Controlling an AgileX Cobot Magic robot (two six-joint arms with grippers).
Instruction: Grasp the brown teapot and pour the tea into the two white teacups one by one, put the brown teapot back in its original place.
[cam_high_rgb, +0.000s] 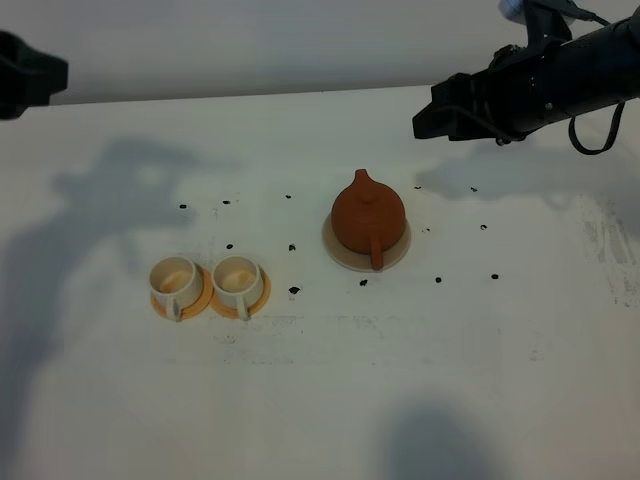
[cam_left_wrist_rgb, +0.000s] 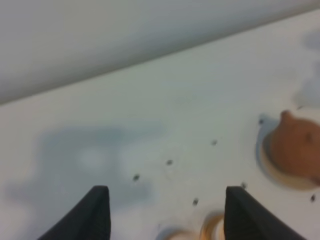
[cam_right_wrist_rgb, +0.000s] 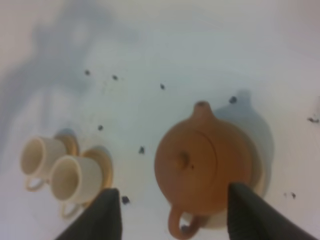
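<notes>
The brown teapot (cam_high_rgb: 368, 218) stands on its beige coaster (cam_high_rgb: 337, 252) right of the table's middle, spout pointing away and loop handle toward the front edge. The two white teacups (cam_high_rgb: 176, 281) (cam_high_rgb: 238, 281) sit side by side on orange saucers at the front left. My right gripper (cam_high_rgb: 432, 118) hovers open behind and to the right of the teapot, well above it. In the right wrist view the teapot (cam_right_wrist_rgb: 200, 162) and both cups (cam_right_wrist_rgb: 37, 157) (cam_right_wrist_rgb: 75, 177) show beneath its spread fingers (cam_right_wrist_rgb: 102, 217). My left gripper (cam_left_wrist_rgb: 167, 220) is open and empty over the far left.
Small dark specks (cam_high_rgb: 294, 290) are scattered over the white table around the teapot and cups. The table's far edge meets a pale wall (cam_high_rgb: 250, 40). The left arm (cam_high_rgb: 25, 75) sits at the far left corner of the exterior high view.
</notes>
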